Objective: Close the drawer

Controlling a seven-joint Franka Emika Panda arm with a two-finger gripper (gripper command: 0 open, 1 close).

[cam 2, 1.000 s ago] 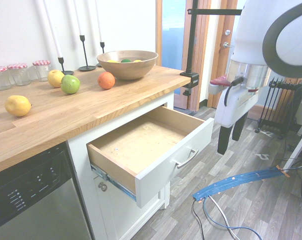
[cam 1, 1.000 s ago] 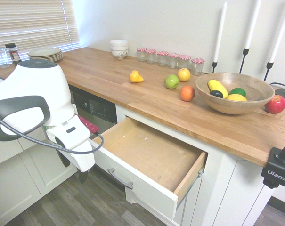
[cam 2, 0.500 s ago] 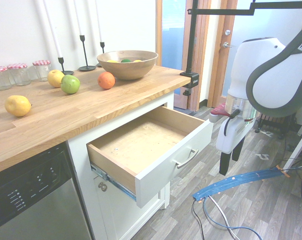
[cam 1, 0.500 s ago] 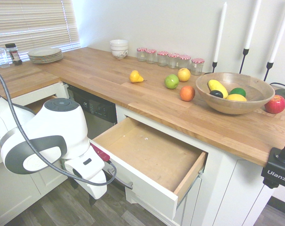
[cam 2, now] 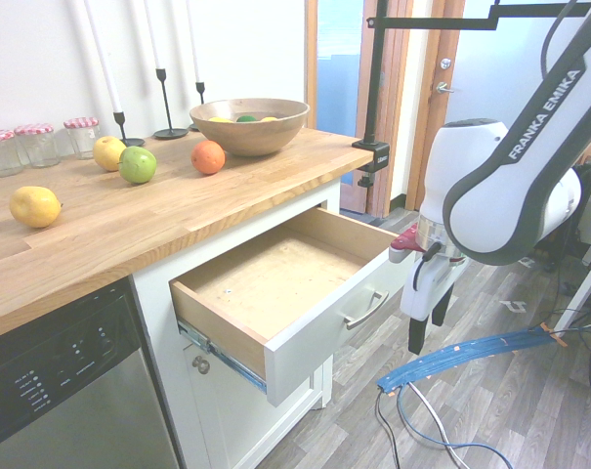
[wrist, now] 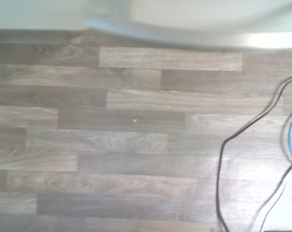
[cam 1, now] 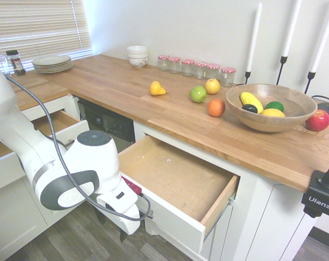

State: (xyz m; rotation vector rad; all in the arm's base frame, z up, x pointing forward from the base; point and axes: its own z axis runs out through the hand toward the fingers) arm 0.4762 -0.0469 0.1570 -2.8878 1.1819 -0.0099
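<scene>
The drawer [cam 1: 180,176] stands pulled far out under the wooden counter, its bare-wood inside empty. Its white front panel [cam 2: 339,327] carries a curved silver handle [cam 2: 366,310]. My gripper [cam 2: 427,327] hangs in front of that panel, close to the handle's far end, fingers pointing down at the floor and open with nothing between them. In the first exterior view the gripper [cam 1: 112,227] sits low beside the panel's left end and covers part of the handle [cam 1: 142,211]. The wrist view looks down at floor planks, with the blurred handle [wrist: 184,36] along one edge.
A second drawer [cam 1: 61,124] stands open behind the arm. A dishwasher [cam 2: 61,391] sits beside the cabinet. On the counter [cam 1: 126,87] lie loose fruit, a wooden fruit bowl [cam 1: 270,106], jars and candle holders. A blue cable [cam 2: 471,354] runs across the floor.
The arm has swung down and across toward the drawer front, bringing the gripper from higher up in front of the drawer down to just in front of the handle. The gripper stays open; the drawer has not moved.
</scene>
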